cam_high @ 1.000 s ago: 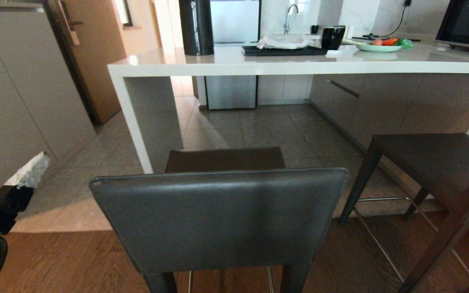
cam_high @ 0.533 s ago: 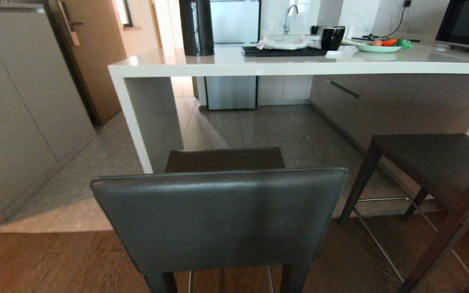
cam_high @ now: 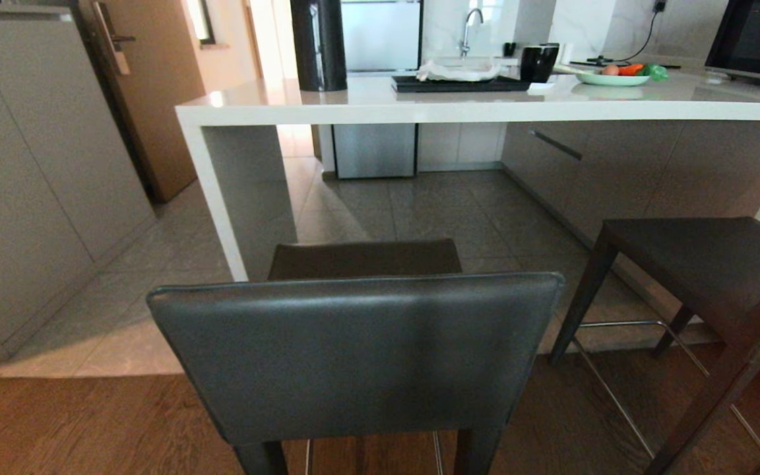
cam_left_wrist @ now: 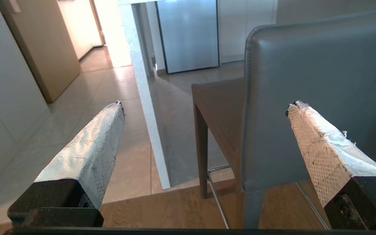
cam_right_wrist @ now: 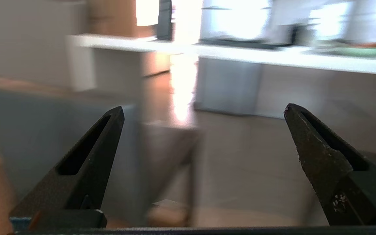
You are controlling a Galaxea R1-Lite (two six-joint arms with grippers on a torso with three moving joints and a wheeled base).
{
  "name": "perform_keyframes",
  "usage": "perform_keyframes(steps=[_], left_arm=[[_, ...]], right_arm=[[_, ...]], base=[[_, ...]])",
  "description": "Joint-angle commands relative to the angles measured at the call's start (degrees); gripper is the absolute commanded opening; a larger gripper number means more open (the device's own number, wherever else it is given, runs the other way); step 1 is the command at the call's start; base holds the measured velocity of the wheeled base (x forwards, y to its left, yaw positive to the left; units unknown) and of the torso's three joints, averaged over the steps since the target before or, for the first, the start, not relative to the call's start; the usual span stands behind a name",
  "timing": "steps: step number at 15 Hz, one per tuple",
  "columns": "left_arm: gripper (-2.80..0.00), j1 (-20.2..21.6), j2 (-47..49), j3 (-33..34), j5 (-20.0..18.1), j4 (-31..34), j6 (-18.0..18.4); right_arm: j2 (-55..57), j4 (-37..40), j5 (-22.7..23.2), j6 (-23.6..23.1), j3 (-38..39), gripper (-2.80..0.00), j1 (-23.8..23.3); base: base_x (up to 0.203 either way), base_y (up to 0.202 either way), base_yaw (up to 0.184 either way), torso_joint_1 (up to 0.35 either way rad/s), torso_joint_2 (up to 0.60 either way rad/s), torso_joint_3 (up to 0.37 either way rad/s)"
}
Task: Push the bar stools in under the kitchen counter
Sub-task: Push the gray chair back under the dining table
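Though unseen overhead, left gripper (cam_left_wrist: 204,107) gapes beside stool (cam_left_wrist: 305,98).

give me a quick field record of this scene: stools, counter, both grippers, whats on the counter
near stool: dark grey leather-backed bar stool, seat only just at the counter edge, not pushed in
second stool: matching dark stool to its right, seat outside the counter
counter: glossy off-white stone kitchen counter with slab side leg
on counter: tall black cylinder, black tray, black mug, pale green plate of vegetables
left gripper: jaws open, behind the near stool's backrest edge, holding nothing
right gripper: jaws open, empty
head view: neither arm visible
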Motion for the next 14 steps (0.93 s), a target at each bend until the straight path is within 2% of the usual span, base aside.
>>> perform_keyframes(steps=[1, 3, 5, 7, 8, 9, 11, 13, 14], left_arm=[[0.0, 0.08, -1.32, 1.01, -0.23, -0.16, -0.02], [0.0, 0.08, -2.8, 2.81, -3.06, 0.07, -0.02], [0.0, 0.16, -5.68, 4.47, -3.43, 3.91, 0.28], [0.0, 0.25, -9.34, 5.26, -1.78, 10.81, 0.53], [0.0, 0.32, -9.39, 6.19, 1.36, 11.31, 0.57], [0.0, 0.34, -9.39, 7.43, 3.03, 11.27, 0.73], [0.0, 0.35, -9.39, 8.39, 4.78, 11.88, 0.68], [0.0, 0.35, -9.39, 8.43, 5.95, 13.07, 0.53], [0.0, 0.35, -9.39, 8.4, 7.85, 15.05, 0.45]], right_arm=[[-3.29, 2.6, 1.38, 0.11, -1.13, 0.0, 1.95], [-6.88, 5.03, 3.6, -0.11, -0.48, 0.0, 4.29], [-10.53, 9.55, 3.9, -0.66, -0.13, 0.0, 5.78], [-15.75, 16.21, 3.57, -2.75, 1.54, 0.0, 6.63], [-18.51, 19.6, 2.1, -3.96, 2.69, 0.0, 6.77], [-20.96, 22.85, -1.5, -5.95, 4.85, 0.0, 6.85], [-21.89, 24.59, -13.13, -10.18, 11.04, 0.0, 6.91], [-21.99, 27.99, -21.25, -11.3, 12.05, 0.0, 6.93], [-22.0, 29.47, -25.27, -11.52, 12.22, 0.0, 6.93]], base=[[0.0, 0.0, 0.0, 0.0, 0.0, 0.0], [0.0, 0.0, 0.0, 0.0, 0.0, 0.0], [0.0, 0.0, 0.0, 0.0, 0.0, 0.0], [0.0, 0.0, 0.0, 0.0, 0.0, 0.0], [0.0, 0.0, 0.0, 0.0, 0.0, 0.0], [0.0, 0.0, 0.0, 0.0, 0.0, 0.0], [0.0, 0.0, 0.0, 0.0, 0.0, 0.0], [0.0, 0.0, 0.0, 0.0, 0.0, 0.0], [0.0, 0.0, 0.0, 0.0, 0.0, 0.0]])
